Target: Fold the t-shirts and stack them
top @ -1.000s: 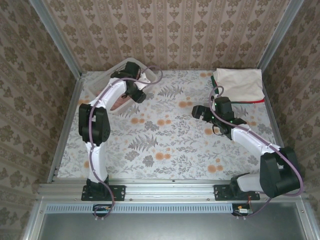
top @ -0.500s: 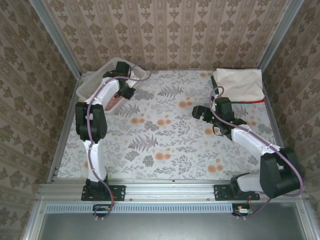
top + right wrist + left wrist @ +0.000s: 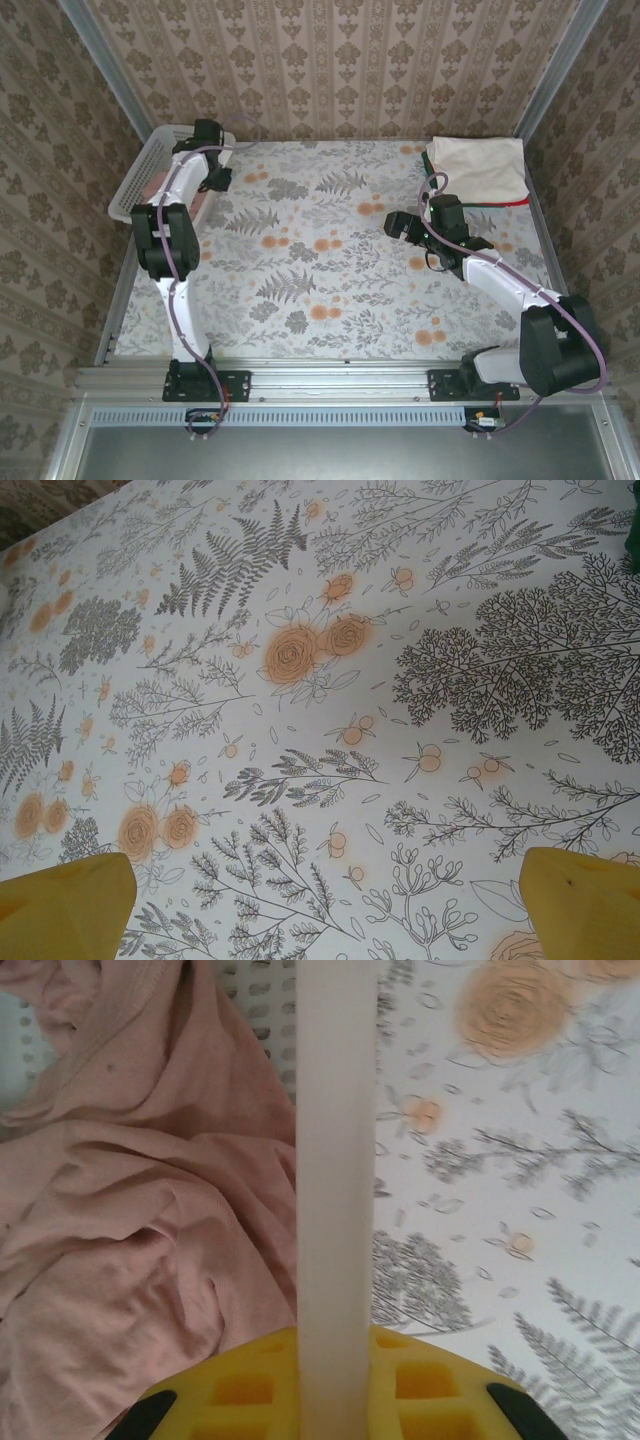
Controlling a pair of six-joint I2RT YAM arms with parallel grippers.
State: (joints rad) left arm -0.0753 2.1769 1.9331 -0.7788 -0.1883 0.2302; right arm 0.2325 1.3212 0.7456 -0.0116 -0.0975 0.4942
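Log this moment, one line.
left hand: shut on basket; pink tee: inside it; right hand: open, empty; folded tees: far-right corner

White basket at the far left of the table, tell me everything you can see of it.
The white basket looks like plastic, with lattice walls pierced by small oval holes and a smooth, thick rim. It sits at the far left corner of the floral table, turned diagonally. A crumpled dusty-pink tee lies inside it. The left gripper is shut on the rim of the side facing the table's middle, with the rim passing straight through its grip.
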